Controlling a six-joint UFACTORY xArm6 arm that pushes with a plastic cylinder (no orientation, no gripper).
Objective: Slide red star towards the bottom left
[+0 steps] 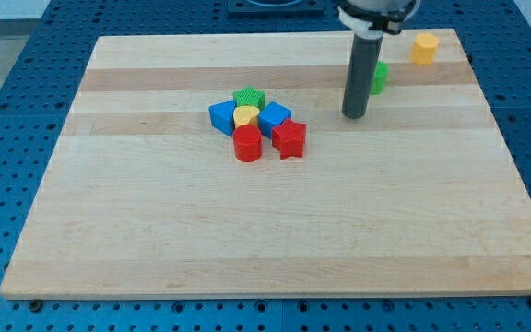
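Red star (289, 138), flat, at cluster's lower right, touching blue block (274, 116); my tip (354, 115) well right; no gripper.

Rod: straight dark grey cylinder, matte, plain, no markings. My tip (354, 116) is its flat blunt lower end, same width as the shaft. Upper end goes into a wider light grey round collar with a black band above it. Rest of arm cut off by the view's top. No cables or screws visible.
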